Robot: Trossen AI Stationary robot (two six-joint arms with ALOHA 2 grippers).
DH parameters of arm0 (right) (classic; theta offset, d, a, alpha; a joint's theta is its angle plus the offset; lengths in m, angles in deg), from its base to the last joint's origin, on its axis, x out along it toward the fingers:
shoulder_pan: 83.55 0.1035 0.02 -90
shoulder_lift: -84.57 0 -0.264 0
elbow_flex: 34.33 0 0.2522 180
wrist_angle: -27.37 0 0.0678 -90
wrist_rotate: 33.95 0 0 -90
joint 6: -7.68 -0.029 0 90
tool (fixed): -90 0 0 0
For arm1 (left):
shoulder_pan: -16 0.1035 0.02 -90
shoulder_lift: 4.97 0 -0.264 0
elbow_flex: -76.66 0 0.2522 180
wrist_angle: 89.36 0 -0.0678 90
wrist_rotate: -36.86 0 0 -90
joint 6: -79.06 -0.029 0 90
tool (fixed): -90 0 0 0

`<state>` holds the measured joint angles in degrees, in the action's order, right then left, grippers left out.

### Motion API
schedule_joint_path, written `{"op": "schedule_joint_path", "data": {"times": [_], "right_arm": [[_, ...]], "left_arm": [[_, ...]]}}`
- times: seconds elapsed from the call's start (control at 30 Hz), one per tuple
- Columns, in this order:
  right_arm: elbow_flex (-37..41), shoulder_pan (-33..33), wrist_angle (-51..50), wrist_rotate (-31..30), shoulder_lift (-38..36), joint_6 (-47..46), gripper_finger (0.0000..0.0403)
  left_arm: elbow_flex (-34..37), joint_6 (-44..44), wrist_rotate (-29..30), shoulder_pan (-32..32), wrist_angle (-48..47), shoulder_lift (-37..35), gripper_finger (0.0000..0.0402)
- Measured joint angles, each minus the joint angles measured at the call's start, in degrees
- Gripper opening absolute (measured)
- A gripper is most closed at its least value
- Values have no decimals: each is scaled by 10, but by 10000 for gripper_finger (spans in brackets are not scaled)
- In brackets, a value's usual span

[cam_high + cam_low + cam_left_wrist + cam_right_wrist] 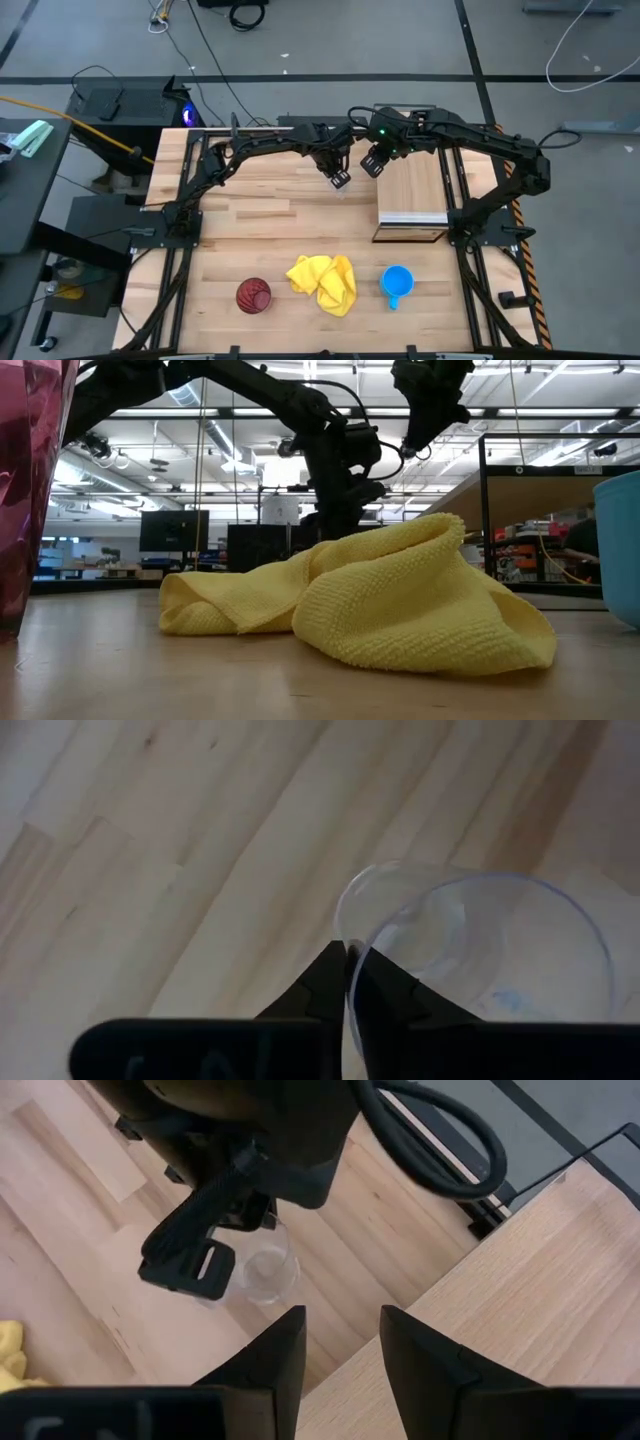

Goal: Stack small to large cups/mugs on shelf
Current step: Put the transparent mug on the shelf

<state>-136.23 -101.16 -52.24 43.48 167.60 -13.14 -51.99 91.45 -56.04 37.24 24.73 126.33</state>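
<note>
Butcher-block tabletop (250, 215) of pale planks, ringed by grey floor with loose cables. Beyond it, in the low view, an open workshop with ceiling strip lights and dark monitors. No readable writing anywhere.

Left hand (350, 960) pinched shut on the rim of the clear plastic cup (480, 945), at the far middle of the tabletop, just beside the shelf (412, 190). Right hand (340, 1335) parted with nothing between the fingers, hovering over the shelf's edge near the cup (262, 1270).

Along the near edge: dark red tumbler (253, 295), yellow cloth (323, 281), blue mug (397, 282), well apart from the shelf.

Grip on the rim plain only from the left wrist; in the low view the cloth (370, 595) fills the middle.
</note>
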Motion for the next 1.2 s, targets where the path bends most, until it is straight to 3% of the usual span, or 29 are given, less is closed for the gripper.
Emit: {"op": "schedule_joint_path", "data": {"times": [0.67, 0.93, 1.07, 1.2], "right_arm": [[0, 0, 0, 0, 0, 14, 137], [0, 0, 8, 13, 0, 59, 137], [0, -16, 9, 54, 2, 96, 137], [0, -46, 18, 96, 11, 125, 137]], "left_arm": [[0, 6, 1, 19, -27, -8, 104], [-57, 17, -3, 31, -74, -35, 124], [-114, 3, -1, 30, -148, -35, 131], [-171, 5, 34, 30, -285, -35, 136]]}}
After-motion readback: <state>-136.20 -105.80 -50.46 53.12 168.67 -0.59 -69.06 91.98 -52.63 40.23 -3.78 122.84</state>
